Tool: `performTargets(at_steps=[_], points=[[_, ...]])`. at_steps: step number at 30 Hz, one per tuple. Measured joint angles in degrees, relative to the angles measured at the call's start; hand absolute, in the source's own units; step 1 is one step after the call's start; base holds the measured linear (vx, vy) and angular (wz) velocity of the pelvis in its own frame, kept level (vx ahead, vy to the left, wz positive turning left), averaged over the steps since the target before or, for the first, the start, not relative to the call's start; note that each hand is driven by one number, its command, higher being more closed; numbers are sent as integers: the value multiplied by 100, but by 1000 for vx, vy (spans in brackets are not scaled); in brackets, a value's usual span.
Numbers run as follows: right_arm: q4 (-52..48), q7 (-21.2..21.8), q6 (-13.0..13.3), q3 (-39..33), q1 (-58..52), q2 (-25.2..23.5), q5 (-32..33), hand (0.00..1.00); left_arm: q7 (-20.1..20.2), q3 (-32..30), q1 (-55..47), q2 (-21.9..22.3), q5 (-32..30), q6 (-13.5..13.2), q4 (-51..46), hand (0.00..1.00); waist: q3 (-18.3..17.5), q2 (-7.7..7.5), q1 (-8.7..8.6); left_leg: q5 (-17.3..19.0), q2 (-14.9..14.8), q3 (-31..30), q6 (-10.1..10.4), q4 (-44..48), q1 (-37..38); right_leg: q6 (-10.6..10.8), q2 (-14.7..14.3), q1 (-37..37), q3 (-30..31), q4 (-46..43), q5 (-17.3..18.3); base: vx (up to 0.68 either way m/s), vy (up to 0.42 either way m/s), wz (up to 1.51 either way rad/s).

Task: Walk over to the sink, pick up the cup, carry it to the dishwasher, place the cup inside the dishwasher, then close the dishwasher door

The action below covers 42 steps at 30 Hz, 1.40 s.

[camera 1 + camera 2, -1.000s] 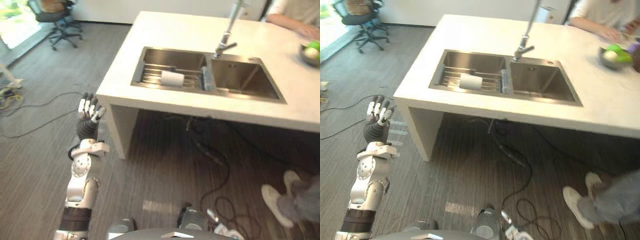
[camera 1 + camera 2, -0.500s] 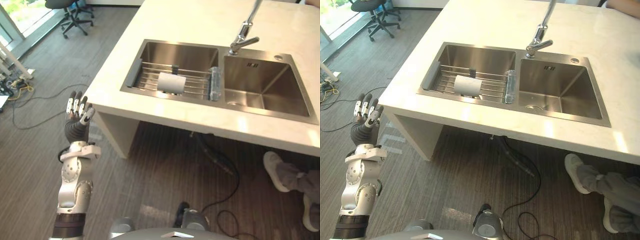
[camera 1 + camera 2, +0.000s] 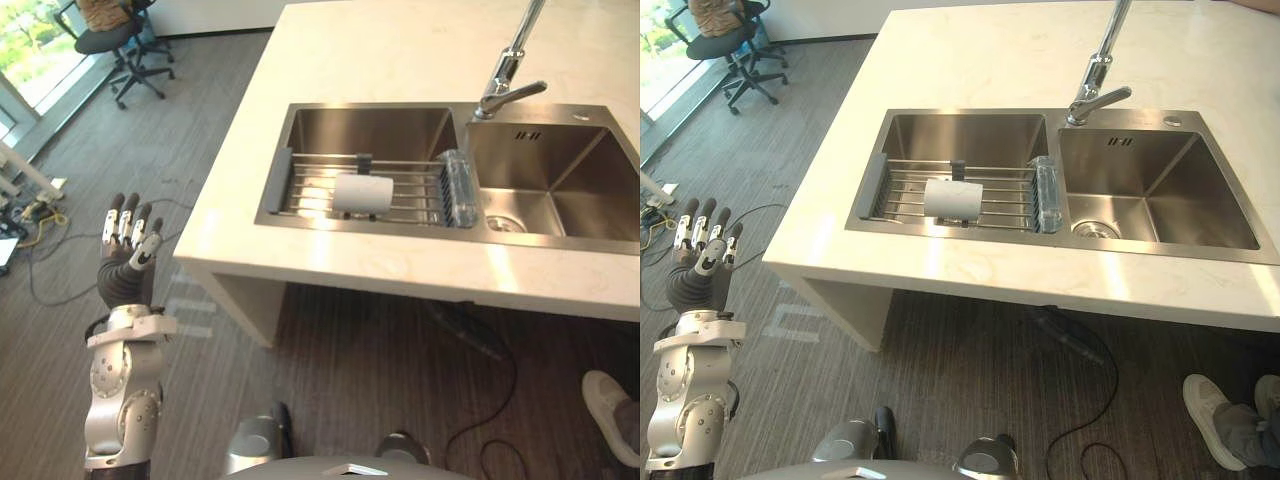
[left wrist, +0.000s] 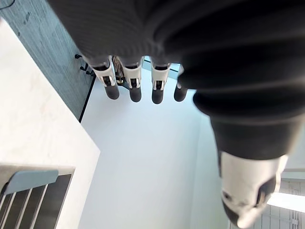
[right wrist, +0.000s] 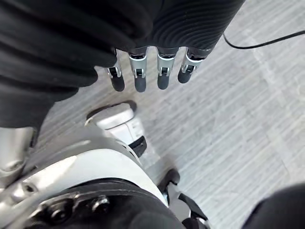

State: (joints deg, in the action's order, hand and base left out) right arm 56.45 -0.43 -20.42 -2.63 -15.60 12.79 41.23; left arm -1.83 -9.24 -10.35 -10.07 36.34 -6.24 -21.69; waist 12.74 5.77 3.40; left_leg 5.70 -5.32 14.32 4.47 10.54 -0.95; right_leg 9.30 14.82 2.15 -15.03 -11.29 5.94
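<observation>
Two hands are free of load at this stage. The left hand [image 3: 124, 268] is raised with its fingers straight and slightly spread, holding nothing. The right hand [image 5: 139, 76] hangs over the grey plank floor [image 5: 248, 119] with its fingers extended and relaxed, also holding nothing.

**Location of the workpiece.** The white cylindrical cup [image 3: 362, 192] lies on its side on the steel wire rack [image 3: 310, 190] that spans the left basin of the stainless steel double sink [image 3: 560, 170]. It is forward and to the right of the left hand and well apart from it. The edge of the pale stone counter [image 3: 230, 235] stands between hand and cup.

**Task stage.** This appears to be the approach. The pickup is not yet begun.

**Handling properties (judged).**
- Weight: probably light, as the cup looks empty.
- Stiffness: the wall looks rigid. The material cannot be confirmed, so treat it as breakable.
- Surface: smooth and possibly wet from the sink, so expect low friction.
- Stability: a cylinder on its side across parallel bars may roll when touched.

**Recommended hold.** Approach from above and close round the middle of the barrel, thumb on one side and fingers on the other, so that the cup cannot roll away. No handle can be made out, and which end is the mouth cannot be told. Lift straight up, clear of the rack bars and the chrome tap [image 3: 512, 65].
</observation>
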Motion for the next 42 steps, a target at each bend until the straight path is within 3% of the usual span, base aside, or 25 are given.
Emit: performTargets(at_steps=[3,4,12,16,23,27,28,29,33,35,39,42], points=[[71,-19,277,125,-21,-32,44,0,142,170,84,-2,-6,-34,24,0,-270,-20,-153,-366,140,-224,-89,-583,14,22,-7,-53,-184,246,-18,194,-16,10],[-389,-369,661,196,70,-88,628,0,103,1152,390,-400,-170,-126,777,0,-618,-234,-200,-1044,-5,-743,-4,-1381,11,-206,-523,368,-777,1600,-886,92,-22,13],[-389,-299,664,191,101,-104,516,0,50,1149,405,-380,-166,-126,938,0,-601,-270,-244,-1037,-22,-571,5,-1499,344,-219,-515,555,-674,1593,-860,3,-3,-10],[-417,-5,653,157,242,-134,-3,0,-86,1142,534,-179,-134,-108,1207,0,-647,-338,-378,-991,-28,-445,11,-1505,606,-214,-509,767,-606,1592,-795,-2,-6,-10],[-211,370,508,-394,350,-230,-697,0,-486,1144,856,-49,-86,-65,1397,0,-744,-337,-379,-946,-30,-479,-34,-1500,725,-117,-463,976,-752,1353,-597,-23,-4,11],[102,407,515,-501,447,-212,-763,0,-977,1025,902,-48,-1250,-119,1309,0,-766,-317,-340,-417,-210,-116,-211,-501,320,-61,-334,806,-743,791,-233,-11,22,17],[128,390,510,-491,443,-197,-735,0,-1134,808,902,-69,-1573,-131,1195,0,-754,-298,-308,-220,-264,-97,-366,-15,171,-66,-298,792,-716,615,-143,30,32,6],[154,367,509,-502,443,-195,-691,0,-1195,518,914,-114,-1736,-141,988,0,-755,-284,-312,-198,-299,-5,-382,219,111,-72,-269,802,-709,548,-91,48,24,9],[434,407,509,-767,476,-170,-678,0,-1148,-163,1090,-473,-1672,-320,311,0,-767,-181,-178,-419,-278,-31,-99,-218,337,-94,-314,799,-626,683,-140,22,-21,-6],[575,489,501,-957,514,-130,-769,0,-1001,-308,1220,-582,-1160,-332,34,0,-781,-135,-123,-597,-209,-44,-66,-623,448,-98,-321,758,-568,877,-242,-10,-9,-13],[596,521,558,-1128,526,-138,-841,0,-760,-356,1274,-586,-753,-256,-53,0,-790,-63,-147,-530,-128,71,-19,-913,697,-81,-301,684,-352,862,-270,-1,29,-35],[556,505,745,-1213,527,-278,-757,0,-518,-310,1307,-579,-634,-243,-78,0,-808,-120,-165,-437,-38,115,40,-1003,720,-65,-211,410,-173,610,-195,24,49,-31]])
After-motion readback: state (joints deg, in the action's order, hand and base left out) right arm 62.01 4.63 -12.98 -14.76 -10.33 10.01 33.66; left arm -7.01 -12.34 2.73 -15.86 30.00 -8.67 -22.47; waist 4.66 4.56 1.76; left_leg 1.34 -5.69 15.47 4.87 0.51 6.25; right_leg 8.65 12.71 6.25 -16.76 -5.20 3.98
